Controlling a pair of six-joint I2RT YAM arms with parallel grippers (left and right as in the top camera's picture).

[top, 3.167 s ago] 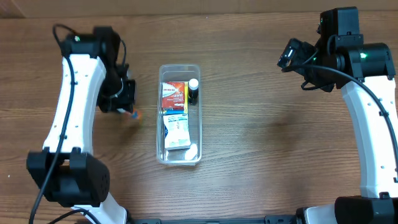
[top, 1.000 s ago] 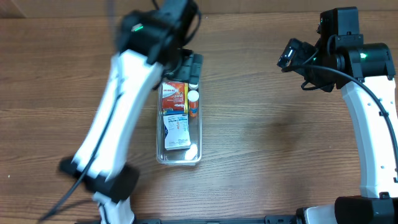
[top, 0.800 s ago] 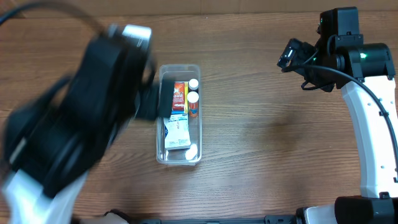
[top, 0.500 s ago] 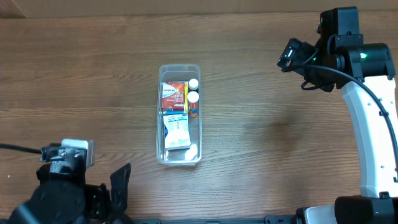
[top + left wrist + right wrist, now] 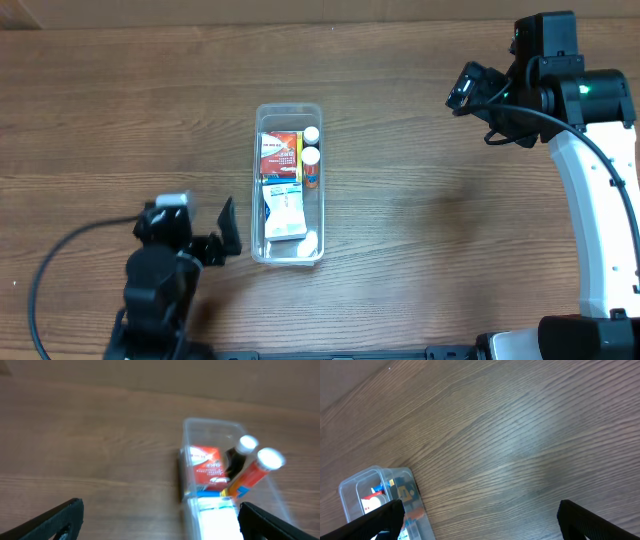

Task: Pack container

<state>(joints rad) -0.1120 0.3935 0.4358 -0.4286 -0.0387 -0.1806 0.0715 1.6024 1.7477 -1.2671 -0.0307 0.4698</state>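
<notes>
While the clear plastic bin [image 5: 289, 106] sits centred on the bench [image 5: 420, 220], packed (small boxes [image 5: 280, 155], two white-capped tubes [image 5: 311, 157]), left fingers [image 5: 55, 520] hang spread wide near its 8 o'clock; right fingers [image 5: 375, 520], also wide, well apart at 2 o'clock.

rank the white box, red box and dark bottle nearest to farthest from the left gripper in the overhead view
From the left gripper:
1. white box, container's near end
2. red box, far half, left side
3. dark bottle, far right corner
</notes>
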